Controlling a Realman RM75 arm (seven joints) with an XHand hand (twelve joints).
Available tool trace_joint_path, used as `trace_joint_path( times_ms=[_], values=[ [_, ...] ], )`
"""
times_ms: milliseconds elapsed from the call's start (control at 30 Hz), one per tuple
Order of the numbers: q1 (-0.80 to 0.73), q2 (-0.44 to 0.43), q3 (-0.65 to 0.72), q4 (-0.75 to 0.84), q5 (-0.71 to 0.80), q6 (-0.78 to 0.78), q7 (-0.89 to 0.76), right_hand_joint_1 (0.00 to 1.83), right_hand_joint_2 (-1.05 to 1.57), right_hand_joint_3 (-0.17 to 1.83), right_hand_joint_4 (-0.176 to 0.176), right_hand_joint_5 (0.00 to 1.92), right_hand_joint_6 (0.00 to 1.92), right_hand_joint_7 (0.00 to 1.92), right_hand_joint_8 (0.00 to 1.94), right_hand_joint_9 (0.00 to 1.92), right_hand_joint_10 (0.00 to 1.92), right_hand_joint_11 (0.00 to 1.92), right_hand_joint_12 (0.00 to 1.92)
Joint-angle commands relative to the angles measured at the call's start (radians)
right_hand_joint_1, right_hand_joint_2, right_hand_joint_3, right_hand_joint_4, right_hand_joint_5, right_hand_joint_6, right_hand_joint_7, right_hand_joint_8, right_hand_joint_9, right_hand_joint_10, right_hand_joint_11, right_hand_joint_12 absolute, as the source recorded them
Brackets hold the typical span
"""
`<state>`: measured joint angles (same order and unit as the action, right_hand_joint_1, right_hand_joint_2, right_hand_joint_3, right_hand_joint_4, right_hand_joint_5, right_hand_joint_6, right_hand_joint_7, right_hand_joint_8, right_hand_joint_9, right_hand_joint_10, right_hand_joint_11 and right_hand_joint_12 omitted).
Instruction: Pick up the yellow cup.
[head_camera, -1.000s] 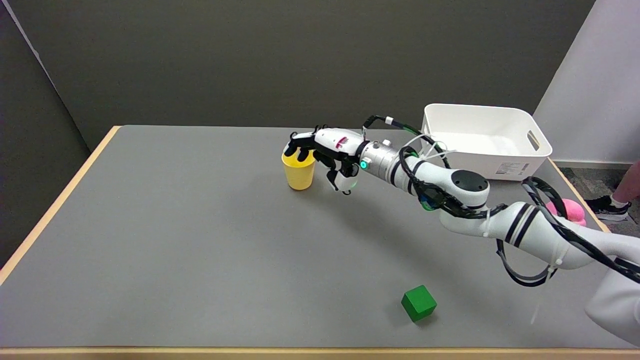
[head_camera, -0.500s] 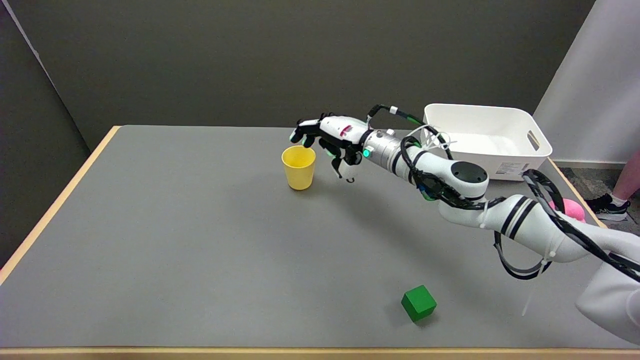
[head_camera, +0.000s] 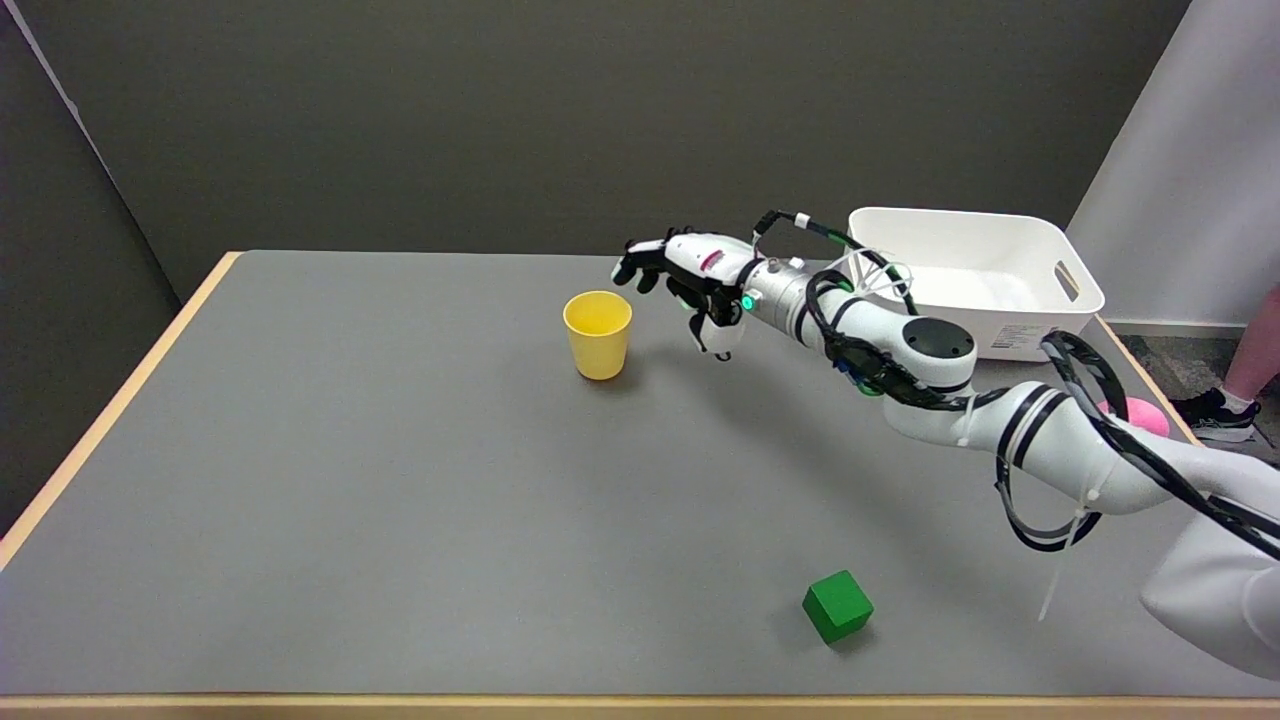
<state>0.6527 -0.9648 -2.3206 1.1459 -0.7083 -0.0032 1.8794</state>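
One yellow cup (head_camera: 597, 334) stands upright mid-table; the right hand (head_camera: 688, 281) hovers just right of it, fingers apart, holding nothing. Retreat step, I'd say: the hand is drawing away from the cup

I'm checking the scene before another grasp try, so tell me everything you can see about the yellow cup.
The yellow cup is a plain, handleless tumbler that looks like smooth plastic, tapering from a wide round rim to a narrower base. It stands upright, mouth open upward, with nothing visible inside. It sits on the grey table, left of centre toward the far side. Nothing touches it but the table: the right hand hangs in the air to its right, apart from the rim.
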Motion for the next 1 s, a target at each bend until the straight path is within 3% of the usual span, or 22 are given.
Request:
trace_joint_path(
  times_ms=[33, 1000],
  values=[
    [0.004, -0.013, -0.021, -0.09, -0.005, -0.004, 0.0, 1.83, 0.45, 1.26, 0.087, 0.39, 0.59, 0.54, 0.52, 0.95, 1.92, 0.91, 1.59],
    [-0.09, 0.022, 0.045, 0.092, -0.014, -0.004, 0.0, 1.83, 0.45, 1.26, 0.087, 0.39, 0.59, 0.54, 0.52, 0.95, 1.92, 0.91, 1.6]
  ],
)
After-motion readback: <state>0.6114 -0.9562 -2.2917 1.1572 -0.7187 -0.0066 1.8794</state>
